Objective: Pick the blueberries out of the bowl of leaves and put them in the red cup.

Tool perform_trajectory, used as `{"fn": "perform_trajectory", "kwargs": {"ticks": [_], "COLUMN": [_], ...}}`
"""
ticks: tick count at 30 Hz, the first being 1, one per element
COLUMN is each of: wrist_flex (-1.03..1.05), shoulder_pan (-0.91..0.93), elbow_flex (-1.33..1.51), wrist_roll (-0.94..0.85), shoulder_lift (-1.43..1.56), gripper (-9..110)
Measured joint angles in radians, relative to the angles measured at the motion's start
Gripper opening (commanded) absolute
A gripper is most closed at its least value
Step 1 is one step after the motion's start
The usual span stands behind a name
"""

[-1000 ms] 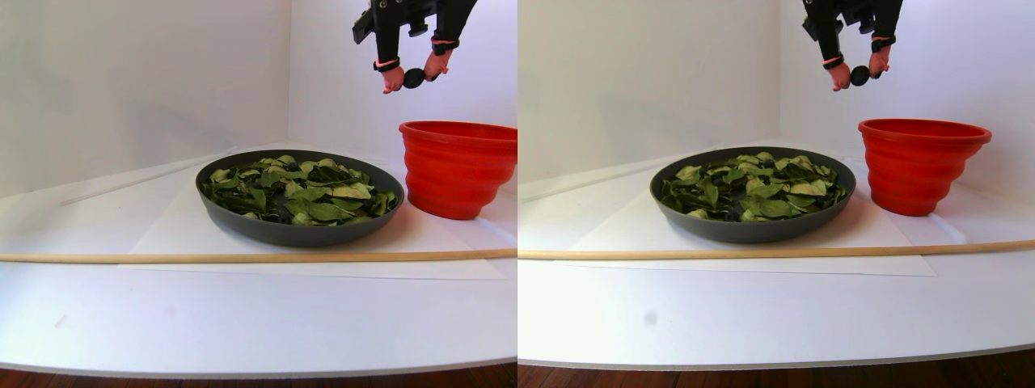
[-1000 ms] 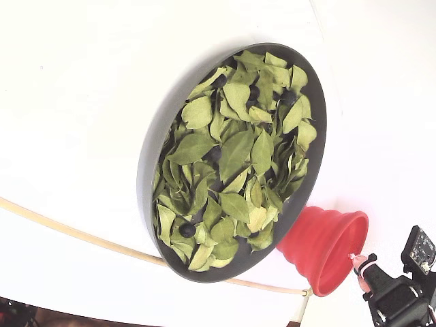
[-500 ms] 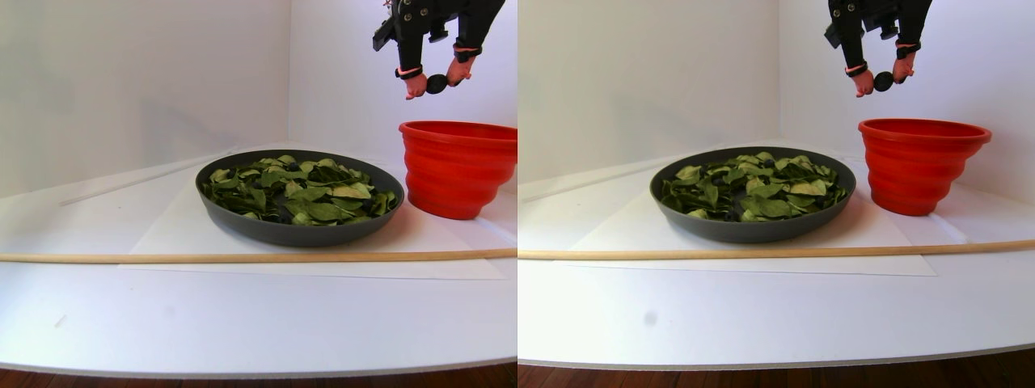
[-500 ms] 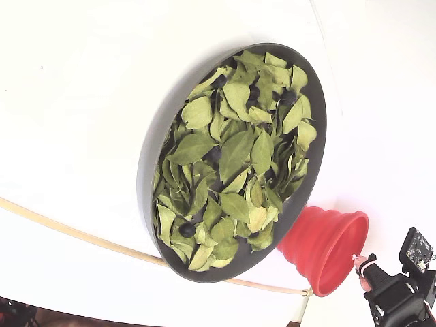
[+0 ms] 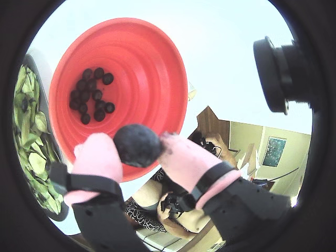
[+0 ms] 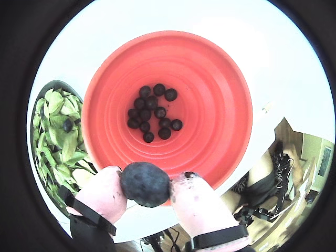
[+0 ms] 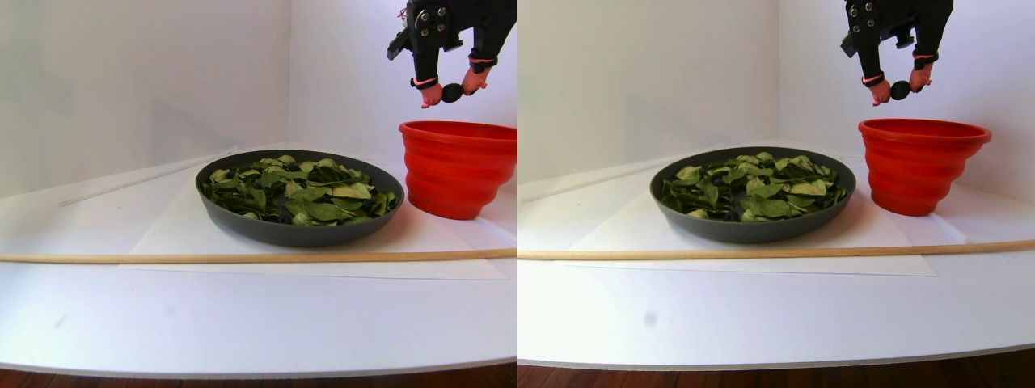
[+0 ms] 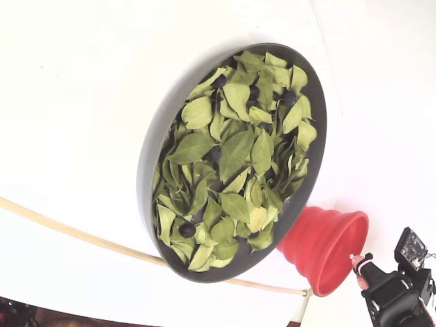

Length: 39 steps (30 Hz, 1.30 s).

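My gripper (image 6: 147, 187) is shut on one dark blueberry (image 6: 145, 184), pinched between its pink fingertips. In the stereo pair view the gripper (image 7: 453, 91) hangs a little above the red cup (image 7: 458, 166), over its left part. Both wrist views look down into the red cup (image 5: 152, 79), where several blueberries (image 6: 152, 111) lie on the bottom. The dark grey bowl (image 8: 146, 170) of green leaves (image 8: 231, 150) stands beside the cup. A few blueberries (image 8: 187, 230) show between the leaves.
A thin wooden stick (image 7: 242, 257) lies across the white table in front of the bowl. White walls close the back and the right. The table's front edge (image 7: 259, 368) is near the camera.
The gripper has carried the blueberry to the right and slightly down, from above the gap between bowl and cup to above the cup. Bowl and cup have not moved.
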<state>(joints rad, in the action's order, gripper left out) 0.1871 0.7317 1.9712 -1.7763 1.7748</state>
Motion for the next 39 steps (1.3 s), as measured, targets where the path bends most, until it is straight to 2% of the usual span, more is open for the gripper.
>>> {"fn": "perform_trajectory", "kwargs": {"ticks": [10,27,39], "wrist_flex": [-0.038,-0.067,-0.067], "shoulder_pan": [0.000,0.008,-0.057], "elbow_flex": [-0.021,-0.038,-0.038], "wrist_roll": [0.000,0.012,0.064], "shoulder_lift": [-0.054,-0.054,-0.054], "gripper": [21,20,20]}}
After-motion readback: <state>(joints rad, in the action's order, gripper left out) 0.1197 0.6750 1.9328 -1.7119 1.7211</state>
